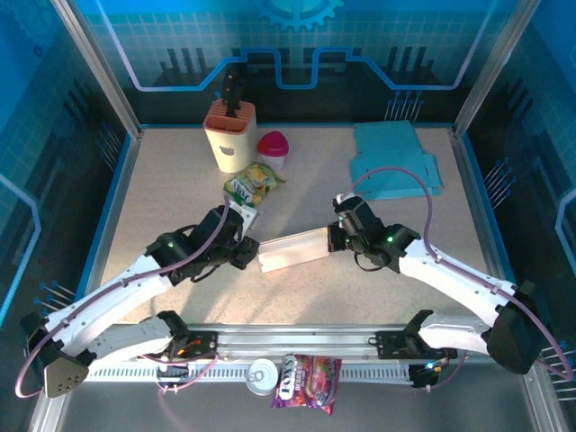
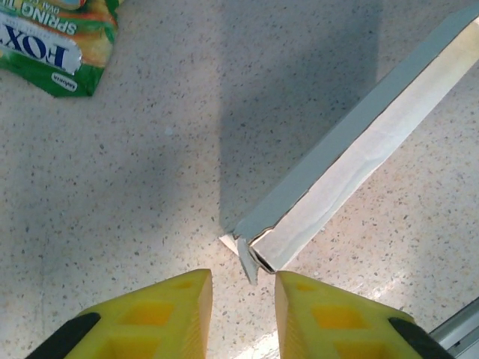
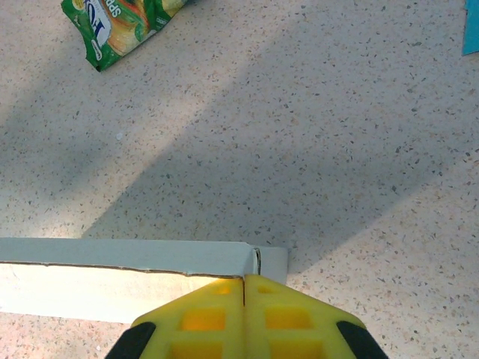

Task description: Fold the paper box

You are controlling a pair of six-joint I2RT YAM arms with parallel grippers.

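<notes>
Right gripper (image 3: 244, 280): closed, tips on paper box (image 3: 112, 256) end, apparently steadying it.
Left gripper (image 2: 242, 277): narrowly parted, empty, facing end flap (image 2: 247, 263).

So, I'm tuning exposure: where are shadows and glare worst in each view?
Left wrist: a broad grey shadow crosses the table beside the paper box, glare by the fingers. Right wrist: diagonal shadow bands, box face washed out. Top external: even light, blue cast on the walls.
</notes>
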